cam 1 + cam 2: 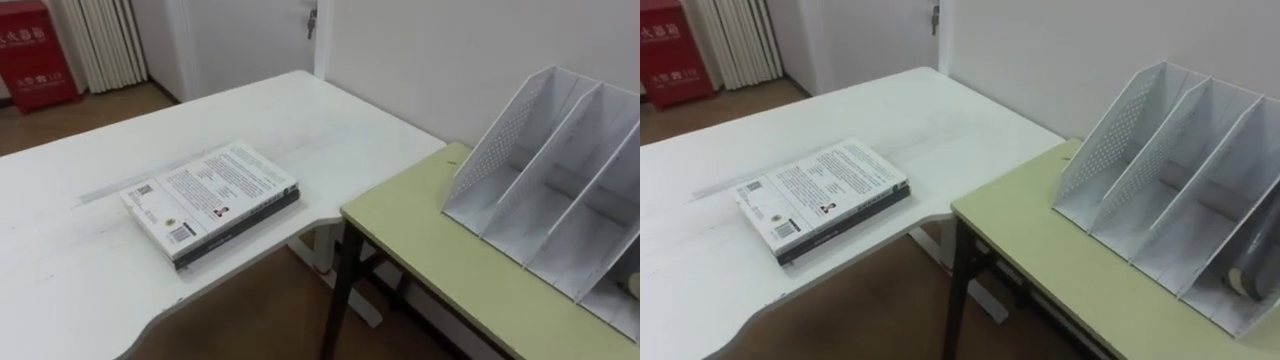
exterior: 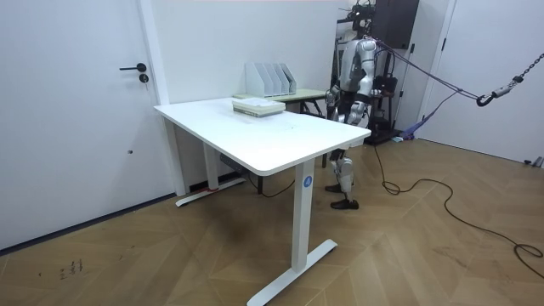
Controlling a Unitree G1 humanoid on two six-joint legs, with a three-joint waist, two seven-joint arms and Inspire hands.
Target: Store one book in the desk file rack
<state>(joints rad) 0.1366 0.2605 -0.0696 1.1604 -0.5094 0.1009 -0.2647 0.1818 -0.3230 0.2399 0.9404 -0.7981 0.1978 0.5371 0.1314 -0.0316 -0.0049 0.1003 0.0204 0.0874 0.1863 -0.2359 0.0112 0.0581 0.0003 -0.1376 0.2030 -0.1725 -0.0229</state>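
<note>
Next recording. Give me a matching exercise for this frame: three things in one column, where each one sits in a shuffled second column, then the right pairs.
Things
1. stack of two books with a white printed cover on top
2. white perforated file rack with slanted dividers
3. red metal cabinet

Places
A. standing on the wooden floor by the far wall
B. lying flat on the white desk, near its front edge
C. standing on the yellow-green table

Pairs: 1-B, 2-C, 3-A
</note>
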